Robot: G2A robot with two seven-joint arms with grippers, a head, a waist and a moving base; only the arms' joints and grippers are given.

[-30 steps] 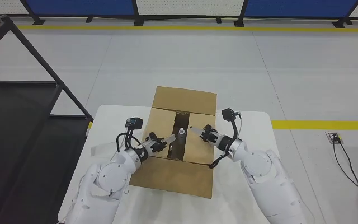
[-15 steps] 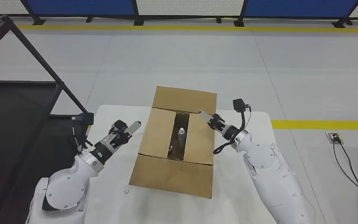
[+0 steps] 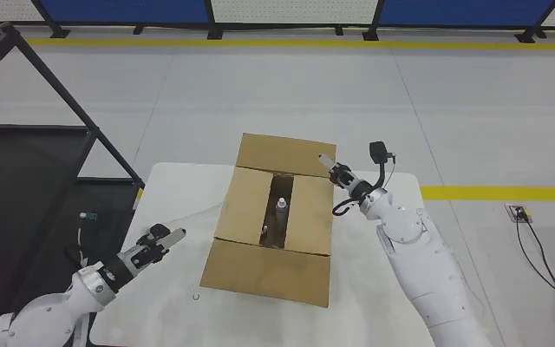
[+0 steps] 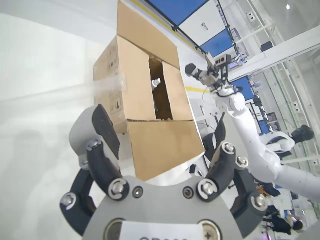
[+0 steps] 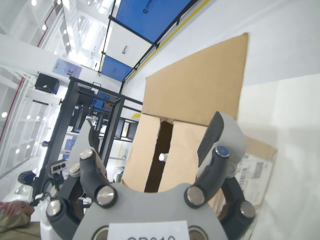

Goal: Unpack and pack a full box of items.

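Brown cardboard makes up the box, which sits in the middle of the white table with its far and near flaps folded outward and its two side flaps lying nearly flat, leaving a dark slot between them. In that slot stands a bottle with a white cap, its neck reaching up to the level of the flaps. The left claw hangs off the box's left side, towards the table's near left edge and well apart from the cardboard; its two fingers are spread wide with nothing between them, and its wrist view looks past the left claw at the box, the bottle and a strip of clear tape sticking out from the box's side. The right claw is at the box's far right corner, where the far flap meets the right side flap; whether it touches the cardboard cannot be told. The right claw is likewise parted and holds nothing, with the box and the bottle's cap beyond its fingertips.
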